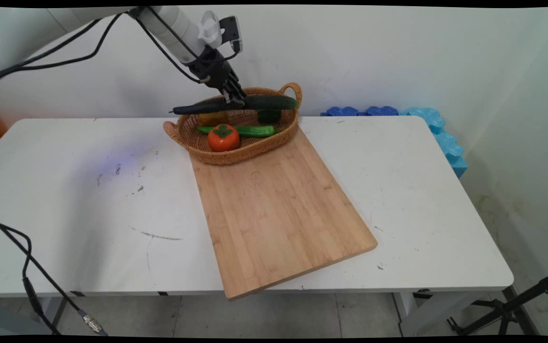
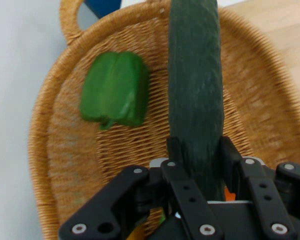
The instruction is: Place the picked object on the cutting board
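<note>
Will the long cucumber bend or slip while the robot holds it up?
The cucumber probably won't bend: it juts straight out both sides of the gripper. It could tip, since it's long. Its skin looks smooth, so it might slip above the basket.

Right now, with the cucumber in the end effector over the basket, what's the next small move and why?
Probably a short straight lift. The end effector is shut on the cucumber, which hangs level just above the basket, its far end near the handle. The persimmon, long green pepper and bell pepper lie below, so rising first should clear the rim before any sideways travel.
</note>
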Controlling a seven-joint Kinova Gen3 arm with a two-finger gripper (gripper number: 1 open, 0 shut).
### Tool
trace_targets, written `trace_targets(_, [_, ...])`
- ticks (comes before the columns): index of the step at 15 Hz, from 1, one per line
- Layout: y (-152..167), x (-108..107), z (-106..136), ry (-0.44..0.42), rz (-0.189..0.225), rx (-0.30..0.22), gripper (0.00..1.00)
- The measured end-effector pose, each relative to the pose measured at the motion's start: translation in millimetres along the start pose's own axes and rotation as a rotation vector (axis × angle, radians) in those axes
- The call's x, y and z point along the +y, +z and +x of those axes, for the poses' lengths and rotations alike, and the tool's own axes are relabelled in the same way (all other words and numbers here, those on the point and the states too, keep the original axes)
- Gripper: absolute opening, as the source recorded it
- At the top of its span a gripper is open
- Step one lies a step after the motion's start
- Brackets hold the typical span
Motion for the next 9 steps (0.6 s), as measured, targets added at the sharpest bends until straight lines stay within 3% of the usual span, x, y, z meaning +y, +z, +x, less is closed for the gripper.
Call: trace_targets(9, [-19.1,70.2,19.6,-0.137,-0.067,0.014,0.00])
